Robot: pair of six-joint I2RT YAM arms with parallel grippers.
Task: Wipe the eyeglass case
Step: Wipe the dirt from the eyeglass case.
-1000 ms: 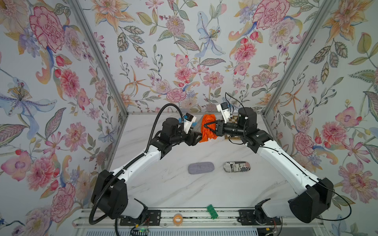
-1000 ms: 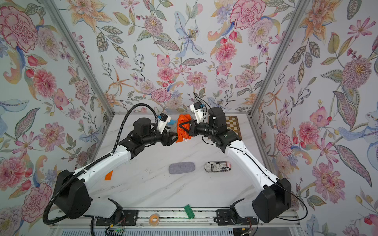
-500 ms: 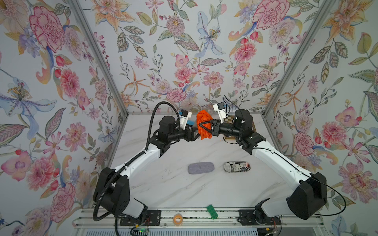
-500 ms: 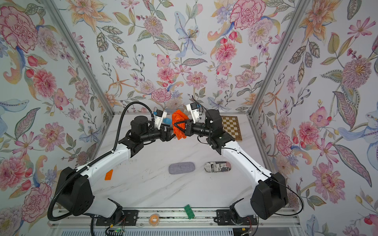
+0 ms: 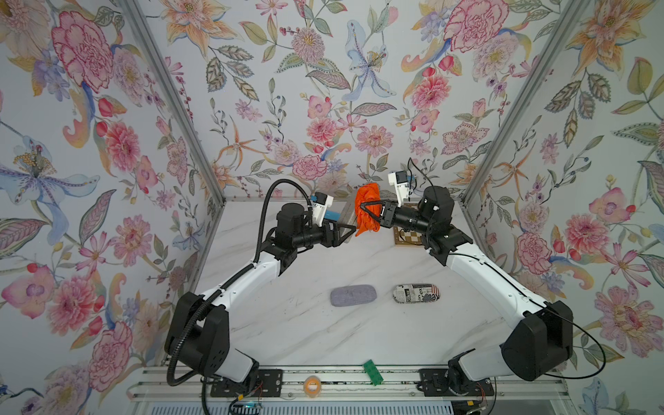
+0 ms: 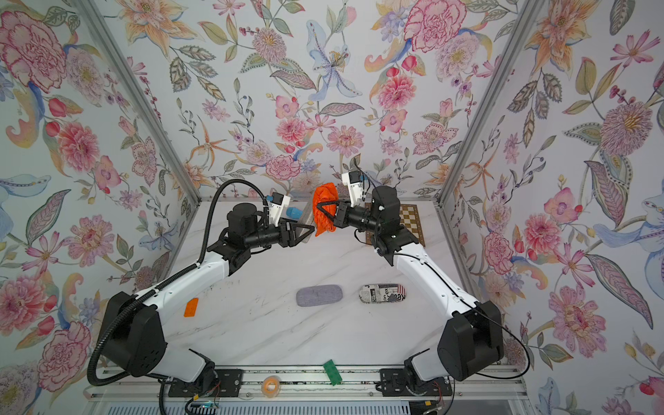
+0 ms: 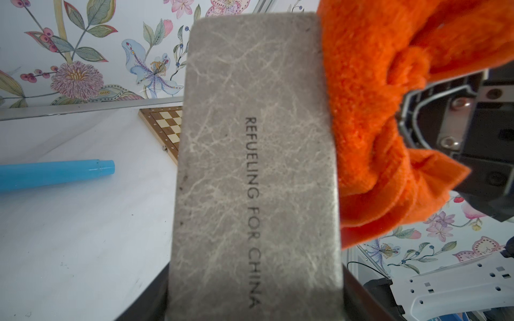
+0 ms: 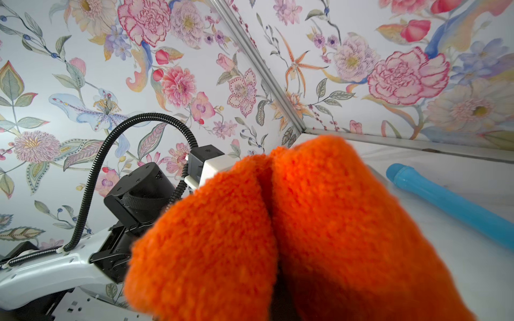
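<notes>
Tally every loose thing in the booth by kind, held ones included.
Glasses cases: 3
Orange cloth: 1
Blue pen: 1
Chessboard: 1
Green brick: 1
Tape roll: 1
Orange tile: 1
Total: 9

The cloth touches the eyeglass case on its right, above the table.

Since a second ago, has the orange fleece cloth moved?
Yes. The orange fleece cloth shifted up the picture, farther from the grey felt oval case.
</notes>
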